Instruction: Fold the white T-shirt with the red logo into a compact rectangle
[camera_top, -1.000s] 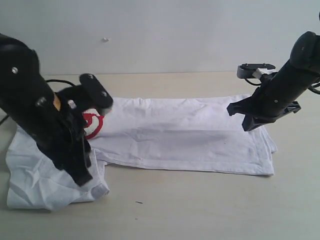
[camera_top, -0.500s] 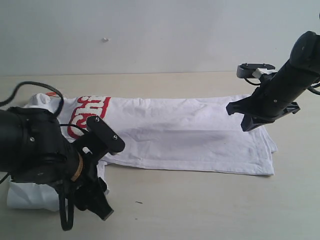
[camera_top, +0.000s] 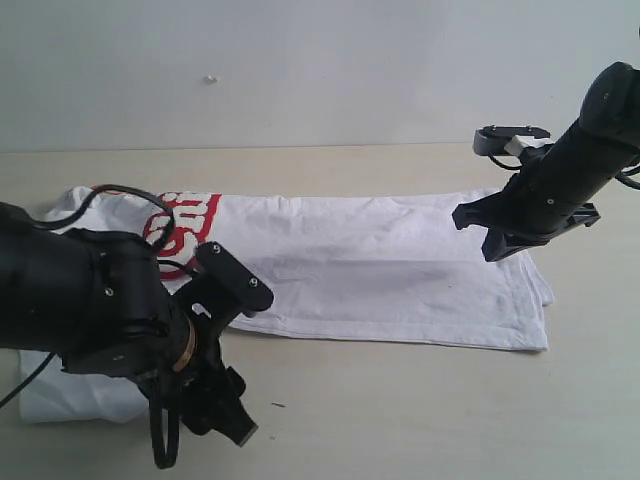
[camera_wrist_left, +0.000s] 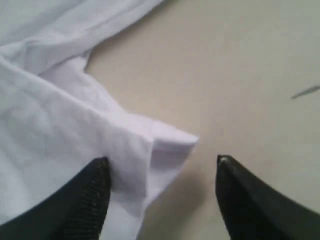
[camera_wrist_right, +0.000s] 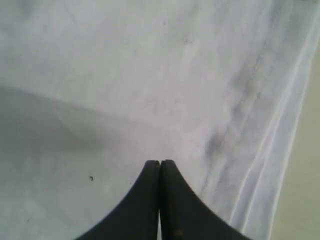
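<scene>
Exterior view: we are finding the left hand (camera_top: 232, 355) lowered from above the chest to the near-left sleeve, so the red logo (camera_top: 185, 225) is now lying uncovered. Its jaws are widening and standing apart astride the sleeve corner, gripping nothing; we are judging a sleeve fold as pending. The white T-shirt (camera_top: 380, 260) is lying flat on the tabletop (camera_top: 400, 420), its long axis running left to right, logo end left, hem right. The right hand (camera_top: 500, 240) is hovering closed and empty over the hem end.
</scene>
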